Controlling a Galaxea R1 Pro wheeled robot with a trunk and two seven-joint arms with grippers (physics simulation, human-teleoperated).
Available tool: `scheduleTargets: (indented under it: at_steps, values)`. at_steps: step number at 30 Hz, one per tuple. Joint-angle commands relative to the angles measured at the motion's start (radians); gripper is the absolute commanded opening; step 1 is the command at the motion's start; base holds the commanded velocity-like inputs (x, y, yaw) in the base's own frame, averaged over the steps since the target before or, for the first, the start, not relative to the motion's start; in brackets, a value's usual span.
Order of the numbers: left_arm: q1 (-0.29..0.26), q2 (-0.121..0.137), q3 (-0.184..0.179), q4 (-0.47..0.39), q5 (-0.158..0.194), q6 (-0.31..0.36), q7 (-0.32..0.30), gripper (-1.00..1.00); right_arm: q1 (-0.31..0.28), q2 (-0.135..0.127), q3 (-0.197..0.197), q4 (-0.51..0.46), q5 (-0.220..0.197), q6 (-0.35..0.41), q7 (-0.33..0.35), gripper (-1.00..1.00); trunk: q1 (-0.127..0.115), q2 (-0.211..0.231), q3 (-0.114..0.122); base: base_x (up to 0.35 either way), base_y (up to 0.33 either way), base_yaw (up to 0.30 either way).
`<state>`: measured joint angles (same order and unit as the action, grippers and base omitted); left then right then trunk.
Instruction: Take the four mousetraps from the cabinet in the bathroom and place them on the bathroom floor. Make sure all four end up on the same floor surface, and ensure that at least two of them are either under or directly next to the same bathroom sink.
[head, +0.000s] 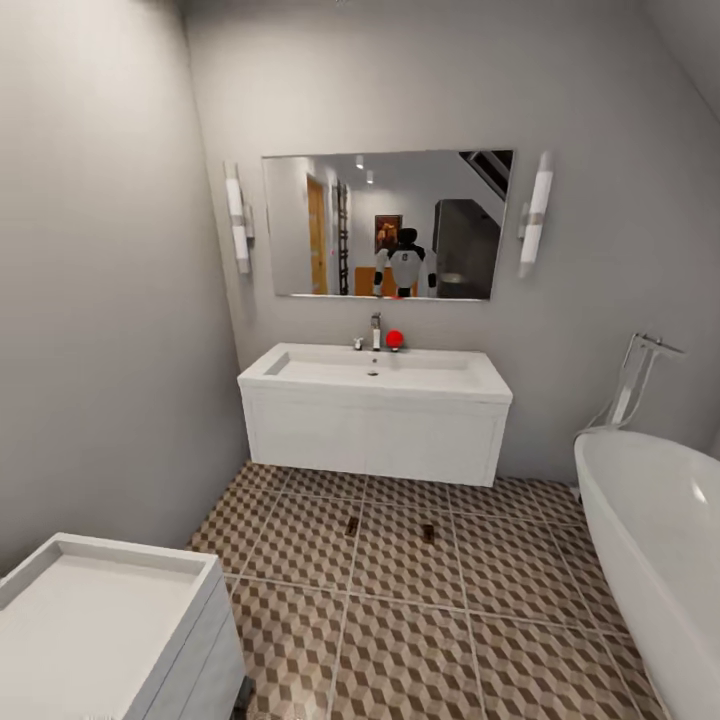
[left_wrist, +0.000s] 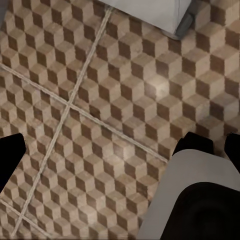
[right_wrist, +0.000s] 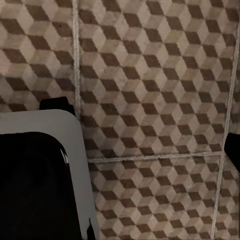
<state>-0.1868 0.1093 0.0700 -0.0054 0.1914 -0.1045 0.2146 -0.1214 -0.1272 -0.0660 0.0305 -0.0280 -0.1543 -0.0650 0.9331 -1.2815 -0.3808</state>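
Jaws: both open and empty. Two mousetraps (head: 352, 526) (head: 428, 534), small brown boards, on bathroom floor (head: 400, 640) before sink (head: 375, 372).

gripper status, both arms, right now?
Left gripper: open, holding nothing, above the tiled floor.
Right gripper: open, holding nothing, also above floor tiles.

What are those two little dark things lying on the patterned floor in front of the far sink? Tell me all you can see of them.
They look like two mousetraps: tiny, flat, brownish rectangles, each far smaller than a tile. They lie flat on the bathroom floor, side by side but apart, just in front of the white vanity under the sink. Nothing touches them except the tiles. Their wire parts are too small to make out.
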Motion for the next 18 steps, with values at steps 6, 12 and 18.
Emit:
scheduleTargets:
  at_steps: [6,12,18]
  values:
    - [-0.001,0.0,0.006,0.001,0.002,-0.004,0.0,1.0,-0.001,0.0,-0.006,0.003,-0.002,-0.007,0.001,1.0,-0.023,0.042,0.018,0.0,0.0,0.272]
    - [-0.001,-0.001,0.007,0.001,0.002,-0.004,0.0,1.0,-0.001,0.0,-0.006,0.003,-0.002,-0.008,0.001,1.0,-0.031,0.056,0.024,0.0,0.0,0.275]
    - [0.0,-0.004,0.006,0.001,0.002,-0.005,0.0,1.0,-0.001,0.0,-0.006,0.003,-0.001,-0.008,0.001,1.0,-0.031,0.056,0.024,0.0,0.0,0.276]
